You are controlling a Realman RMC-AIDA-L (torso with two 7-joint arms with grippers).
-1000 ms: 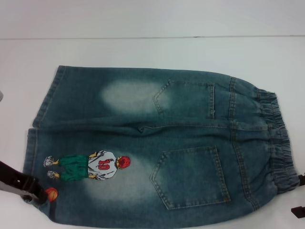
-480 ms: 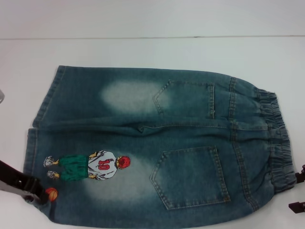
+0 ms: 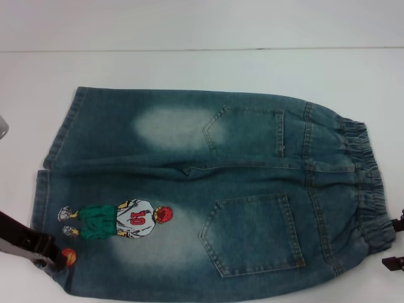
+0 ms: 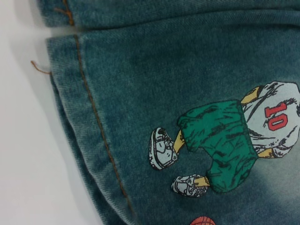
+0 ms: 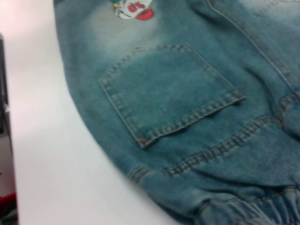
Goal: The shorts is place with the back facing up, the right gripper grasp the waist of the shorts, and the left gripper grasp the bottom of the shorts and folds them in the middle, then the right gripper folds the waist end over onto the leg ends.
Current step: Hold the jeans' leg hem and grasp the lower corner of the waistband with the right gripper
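The shorts [image 3: 208, 189] lie flat on the white table with the back pockets up, the waist [image 3: 369, 189] to the right and the leg hems [image 3: 45, 196] to the left. The cartoon player [image 3: 120, 219] and the orange ball [image 3: 68, 255] mark the near leg. My left gripper [image 3: 49, 255] rests at that leg's hem beside the ball; the left wrist view shows the stitched hem [image 4: 93, 122] and the player's feet [image 4: 164, 150] up close. My right gripper [image 3: 396, 243] stands open at the near corner of the waist. The right wrist view shows a back pocket [image 5: 168, 89] and the gathered waist [image 5: 243, 208].
The white table [image 3: 202, 69] reaches past the shorts to a far edge line. A small grey object [image 3: 2, 126] pokes in at the left border. In the right wrist view the table's near edge [image 5: 9, 122] shows, with dark floor beyond it.
The right gripper has shifted slightly away from the table's near edge, closer along the waistband's corner. The left gripper and the shorts have hardly moved.
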